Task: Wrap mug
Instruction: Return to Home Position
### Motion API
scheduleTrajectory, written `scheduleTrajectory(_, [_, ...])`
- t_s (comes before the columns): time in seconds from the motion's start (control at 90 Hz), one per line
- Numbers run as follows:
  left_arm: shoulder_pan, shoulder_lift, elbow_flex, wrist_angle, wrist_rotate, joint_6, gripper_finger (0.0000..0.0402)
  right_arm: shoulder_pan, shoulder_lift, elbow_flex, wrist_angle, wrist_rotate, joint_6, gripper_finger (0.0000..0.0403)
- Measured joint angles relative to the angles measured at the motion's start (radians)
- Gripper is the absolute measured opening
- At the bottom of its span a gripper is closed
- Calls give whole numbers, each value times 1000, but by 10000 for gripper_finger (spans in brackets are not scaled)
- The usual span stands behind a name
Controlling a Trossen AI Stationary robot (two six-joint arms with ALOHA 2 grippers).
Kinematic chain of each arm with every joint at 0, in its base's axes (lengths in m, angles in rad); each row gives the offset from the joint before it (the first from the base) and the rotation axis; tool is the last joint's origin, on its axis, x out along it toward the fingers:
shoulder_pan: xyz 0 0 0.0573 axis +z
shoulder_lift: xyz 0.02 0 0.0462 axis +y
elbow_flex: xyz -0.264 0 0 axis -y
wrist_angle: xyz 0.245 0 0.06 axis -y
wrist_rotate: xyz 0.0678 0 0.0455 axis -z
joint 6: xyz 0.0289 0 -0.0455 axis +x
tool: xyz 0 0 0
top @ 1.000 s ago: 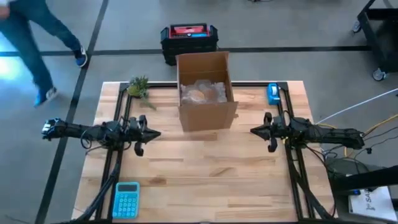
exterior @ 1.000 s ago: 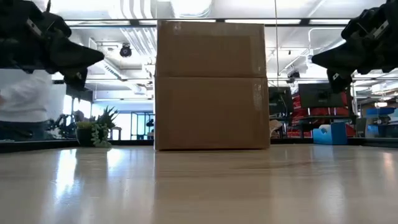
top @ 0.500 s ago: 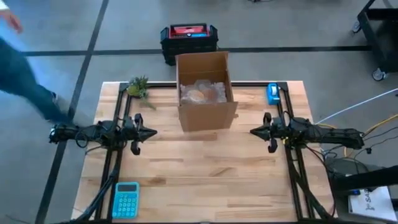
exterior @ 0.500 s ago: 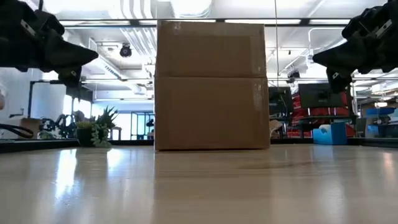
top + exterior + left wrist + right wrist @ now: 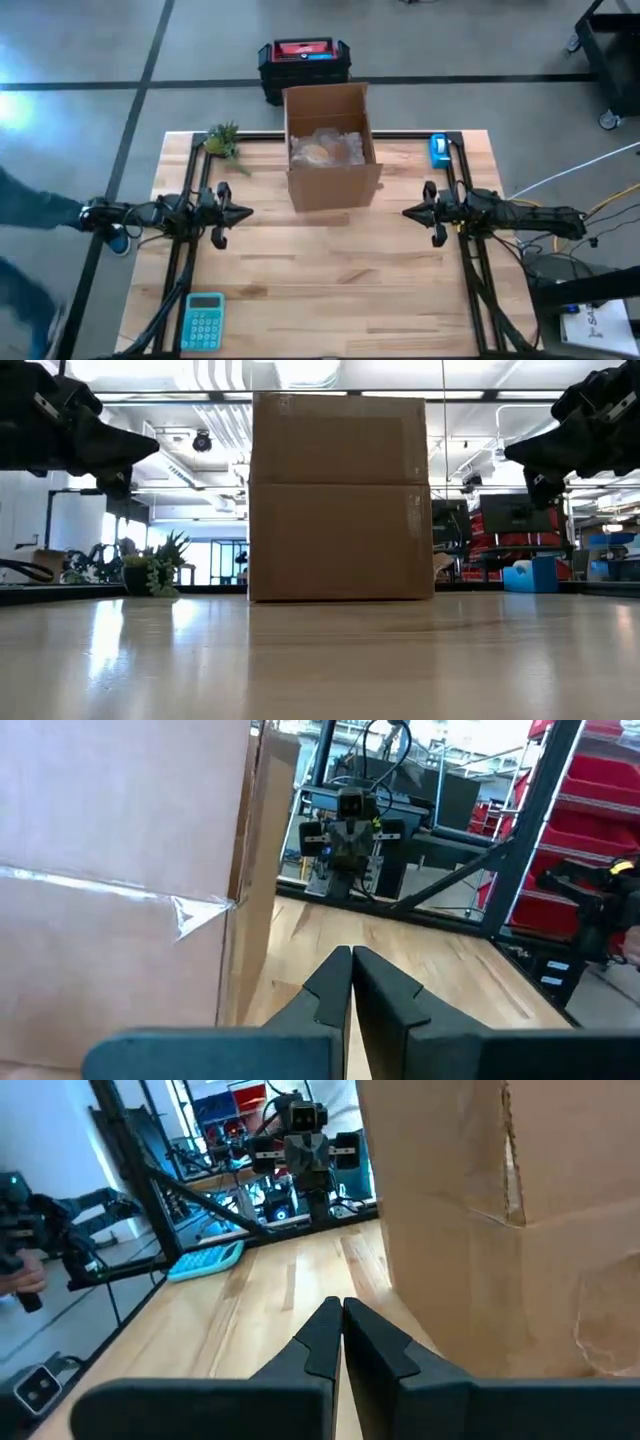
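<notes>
An open cardboard box (image 5: 333, 150) stands on its base at the table's far middle. Inside it lies a bundle of clear bubble wrap (image 5: 326, 148) with something tan in it; the mug itself does not show plainly. My left gripper (image 5: 248, 212) hovers left of the box, shut, pointing toward the box's near left corner (image 5: 235, 900). My right gripper (image 5: 405, 211) hovers right of the box, shut, pointing at its near right corner (image 5: 510, 1220). Both are clear of the table in the low view and hold nothing.
A blue calculator (image 5: 203, 320) lies at the near left corner. A small plant (image 5: 224, 140) stands at the far left and a blue tape dispenser (image 5: 439, 150) at the far right. A person (image 5: 30, 210) moves beside the table's left edge. Bare wood lies near the box.
My left gripper has drawn back a little toward the table's left edge, staying shut. The person beside the table has walked from the far left toward the near left. The box and my right gripper have kept still.
</notes>
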Motion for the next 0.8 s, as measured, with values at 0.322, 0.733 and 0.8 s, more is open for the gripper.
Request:
scheduleTrajectory(0.322, [0, 35, 0, 0, 1, -1, 0, 0, 0, 0, -1, 6, -46, 0])
scheduleTrajectory(0.733, [0, 114, -1, 6, 1, -1, 5, 0, 0, 0, -1, 6, -93, 0])
scheduleTrajectory(0.8, [0, 129, -1, 6, 1, -1, 6, 0, 0, 0, -1, 6, -94, 0])
